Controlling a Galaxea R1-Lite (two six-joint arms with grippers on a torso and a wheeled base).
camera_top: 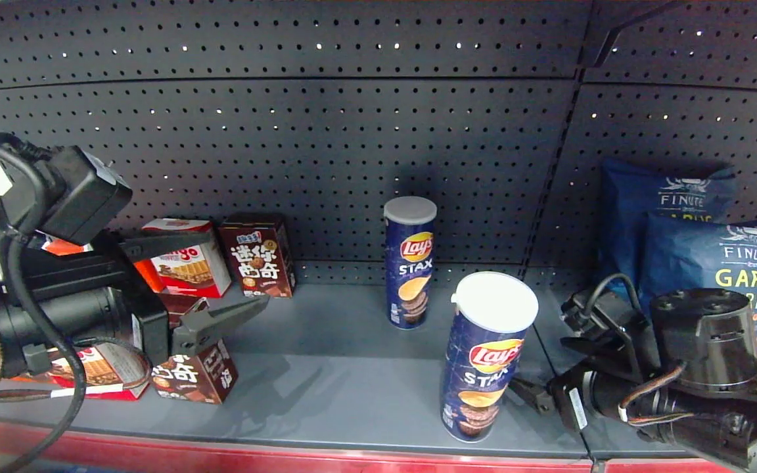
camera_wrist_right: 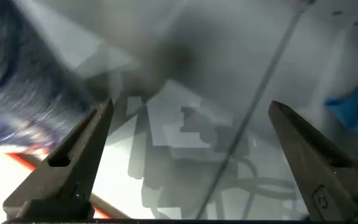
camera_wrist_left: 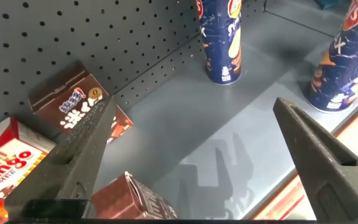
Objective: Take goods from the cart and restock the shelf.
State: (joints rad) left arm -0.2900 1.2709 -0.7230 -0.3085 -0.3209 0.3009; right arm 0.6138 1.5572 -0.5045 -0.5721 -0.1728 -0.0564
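Two tall blue chip cans stand on the grey shelf (camera_top: 339, 381): one at the back (camera_top: 410, 263) and one near the front edge (camera_top: 487, 358). My right gripper (camera_top: 546, 371) sits low just right of the front can, open, with nothing between its fingers. In the right wrist view the gripper (camera_wrist_right: 190, 107) spans bare shelf, with a blurred blue surface (camera_wrist_right: 17, 93) beside one finger. My left gripper (camera_top: 221, 282) hovers open over the left boxes. The left wrist view has this gripper (camera_wrist_left: 192, 106) framing the back can (camera_wrist_left: 221, 37) and the front can (camera_wrist_left: 340, 68) farther off.
Brown snack boxes (camera_top: 259, 255) (camera_top: 198, 374) and red wafer boxes (camera_top: 188, 259) crowd the shelf's left end. Blue chip bags (camera_top: 720, 263) lean at the right, behind my right arm. A dark pegboard wall (camera_top: 326, 144) backs the shelf; a red strip (camera_top: 286, 453) marks its front edge.
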